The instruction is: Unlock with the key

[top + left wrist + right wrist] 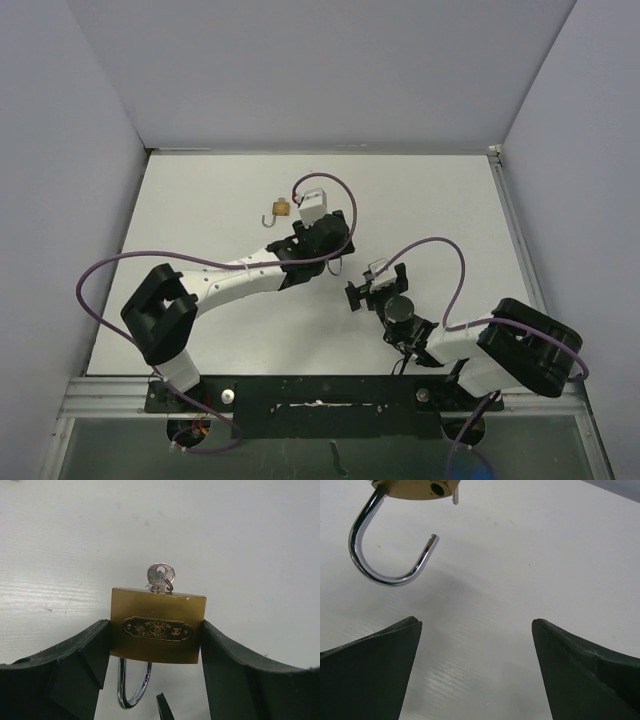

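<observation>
One shackle leg already free: hold firm

The left claw point(156, 641) clamps the brass padlock point(157, 630) by its sides, jaws part-open around it. The key point(160, 576) sits in the lock just beyond the claw's tips. The right claw point(475, 624) hangs spread wide and empty, with the open shackle point(395, 581) ahead and left of it. Probably unlocked: squeeze steadily and spare the key.

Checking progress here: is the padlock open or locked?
Open. One end of the shackle hangs clear of the padlock; the key is inserted.
</observation>
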Robot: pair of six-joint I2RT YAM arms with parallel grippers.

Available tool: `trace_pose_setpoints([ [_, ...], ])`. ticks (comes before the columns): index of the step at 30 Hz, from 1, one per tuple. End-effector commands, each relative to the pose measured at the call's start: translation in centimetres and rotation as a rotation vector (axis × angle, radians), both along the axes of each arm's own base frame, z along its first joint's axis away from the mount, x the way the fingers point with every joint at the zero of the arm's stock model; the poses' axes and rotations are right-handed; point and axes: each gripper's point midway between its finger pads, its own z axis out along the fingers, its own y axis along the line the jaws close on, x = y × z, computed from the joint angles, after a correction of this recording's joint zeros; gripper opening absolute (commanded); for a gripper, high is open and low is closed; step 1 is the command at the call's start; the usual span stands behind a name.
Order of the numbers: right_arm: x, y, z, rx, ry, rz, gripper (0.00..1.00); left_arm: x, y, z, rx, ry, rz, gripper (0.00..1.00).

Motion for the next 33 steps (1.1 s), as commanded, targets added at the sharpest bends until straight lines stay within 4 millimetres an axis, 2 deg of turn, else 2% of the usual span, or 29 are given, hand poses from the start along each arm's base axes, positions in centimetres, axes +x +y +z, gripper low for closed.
trace_pose_setpoints([
  [1,1.3,-0.2,4.6,0.078,-0.196,-0.08,0.98,1.2,-2.0,5.1,-0.143,-0.087,0.024,0.0],
  [5,1.4,-0.4,5.1,0.059,-0.238,-0.117,0.98,0.8,-2.4,4.8,-0.134,-0.079,0.011,0.0],
  [14,1.7,0.5,4.4,0.016,-0.237,-0.109,0.98,0.0,-3.4,3.7,-0.132,-0.057,-0.021,0.0],
  [20,1.7,2.9,4.0,0.043,-0.21,-0.021,0.98,-0.4,-4.8,3.6,-0.155,-0.051,-0.049,0.0],
  [25,1.3,4.4,3.6,0.096,-0.183,0.04,0.98,-0.3,-5.4,4.5,-0.196,-0.068,-0.055,0.0],
  [33,0.6,5.6,3.5,0.16,-0.162,0.095,0.98,-0.2,-5.0,7.5,-0.262,-0.129,-0.041,0.0],
])
